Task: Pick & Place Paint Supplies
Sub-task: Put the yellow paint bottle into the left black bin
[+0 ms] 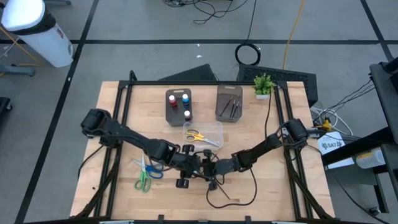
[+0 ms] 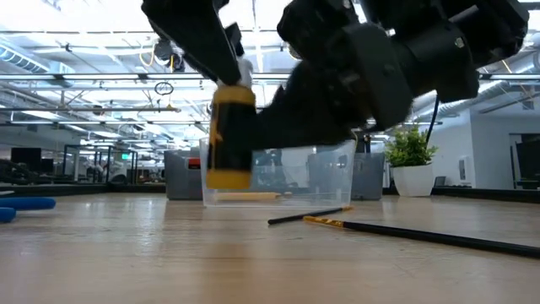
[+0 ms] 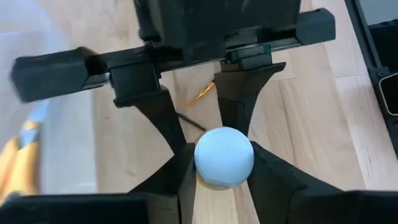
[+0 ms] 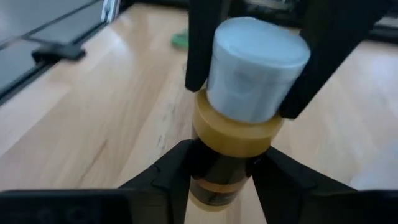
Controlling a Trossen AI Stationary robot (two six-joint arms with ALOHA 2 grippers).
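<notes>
A small paint bottle [image 2: 229, 135] with a pale cap, a yellow collar and a dark body stands upright in the air between both grippers, near the middle of the table's near half. My left gripper [image 3: 224, 180] is shut on it, and my right gripper [image 4: 221, 180], which meets it from the opposite side, is opening. Green and blue scissors [image 1: 144, 174] lie flat on the table near the left arm. Two thin dark brushes [image 2: 308, 217] lie on the wood close to the grippers. My left gripper pinches the bottle's pale cap [image 3: 224, 155] between its two fingers [image 4: 199, 56], coming from the table's left and slanting down. The bottle stands upright below the cap, clear of the table. My right gripper, now opening, has the bottle's dark lower body [image 4: 214, 180], below the yellow collar [image 4: 233, 134], between its two fingers. It comes from the table's right side. The bottle's base [image 2: 228, 181] hangs above the wood.
A clear plastic box [image 1: 203, 134] with yellow scissors inside sits just beyond the grippers. Farther back stand a dark tray [image 1: 178, 107] with capped bottles, a second tray [image 1: 229, 102] with brushes, and a potted plant [image 1: 263, 84]. A black cable [image 1: 230, 196] loops near the table's near edge.
</notes>
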